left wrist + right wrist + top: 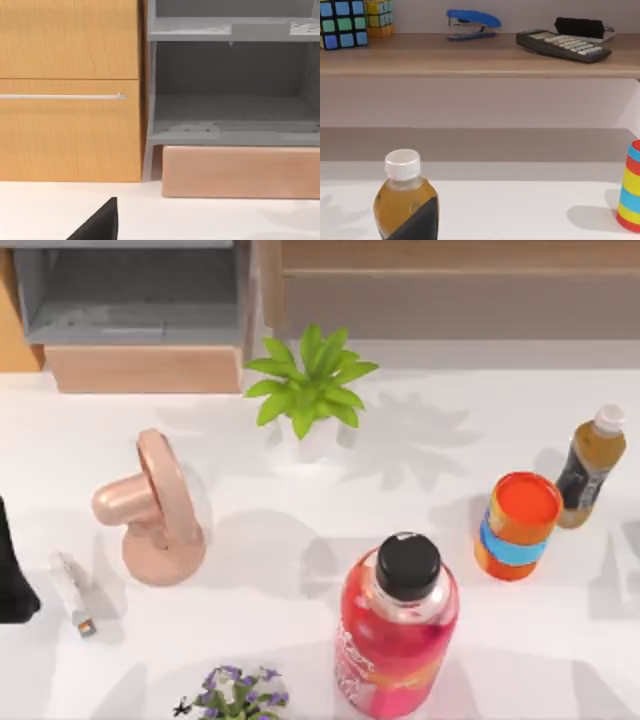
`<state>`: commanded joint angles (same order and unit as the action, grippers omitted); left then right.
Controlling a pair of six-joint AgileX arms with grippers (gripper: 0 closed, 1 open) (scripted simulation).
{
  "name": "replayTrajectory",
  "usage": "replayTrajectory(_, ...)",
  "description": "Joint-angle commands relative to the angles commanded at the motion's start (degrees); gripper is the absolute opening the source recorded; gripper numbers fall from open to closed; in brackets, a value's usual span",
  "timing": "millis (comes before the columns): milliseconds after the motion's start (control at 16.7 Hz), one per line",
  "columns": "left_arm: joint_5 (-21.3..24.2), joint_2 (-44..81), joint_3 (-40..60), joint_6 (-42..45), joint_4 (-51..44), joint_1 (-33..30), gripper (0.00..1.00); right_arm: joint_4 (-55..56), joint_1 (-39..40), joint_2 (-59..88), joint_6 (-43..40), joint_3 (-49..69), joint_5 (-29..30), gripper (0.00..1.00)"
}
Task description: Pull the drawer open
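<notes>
**A:** Start at the left gripper (100, 225). What is it doing?

**B:** The left wrist view has one black wedge of it at the lower edge, over the white table (225, 220). I cannot tell whether it is released or clenched, and it touches nothing. From above, the dark bulk of the left arm (12, 570) sits at the table's left edge.

**A:** And the drawer?

**B:** The drawer (70, 135) is straight ahead of that wrist camera, with an orange-brown wooden front flush with the panel above it. A thin silver handle (60, 96) runs along its top. From above it is a narrow sliver (12, 335) in the far left corner, just beside the grey box (130, 295) with the pale beige front.

**A:** Can any writing be read?

**B:** No. The red bottle (398, 625) with the black cap has pale marks on its label, but I cannot read them. The amber bottle (405, 205) wears a plain black label, and the striped can (517, 525) has only bands of colour.

**A:** What does the right wrist view add?

**B:** It adds the top of the long brown cabinet (450, 290), which carries two puzzle cubes (342, 22), a blue stapler (472, 22) and a calculator (562, 46). The top view alone has the green plant (310, 380), the pink fan (150, 510) and the purple flowers (235, 695).
</notes>
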<state>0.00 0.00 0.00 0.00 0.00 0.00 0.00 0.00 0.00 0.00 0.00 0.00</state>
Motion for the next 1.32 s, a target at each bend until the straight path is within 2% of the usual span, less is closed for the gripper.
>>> replayTrajectory(300,-2.3,4.0,1.5,0.1,3.6,-2.3,1.0,0.0,0.0,0.0,0.0,0.0,0.0,1.0)
replayTrajectory(960,-19.8,44.7,13.1,0.7,31.3,-20.1,1.0,0.0,0.0,0.0,0.0,0.0,0.0,1.0)
replayTrajectory(1140,-22.6,50.9,15.1,0.8,35.9,-23.0,1.0,0.0,0.0,0.0,0.0,0.0,0.0,1.0)
replayTrajectory(1320,-23.3,52.2,15.5,0.8,37.0,-23.7,1.0,0.0,0.0,0.0,0.0,0.0,0.0,1.0)
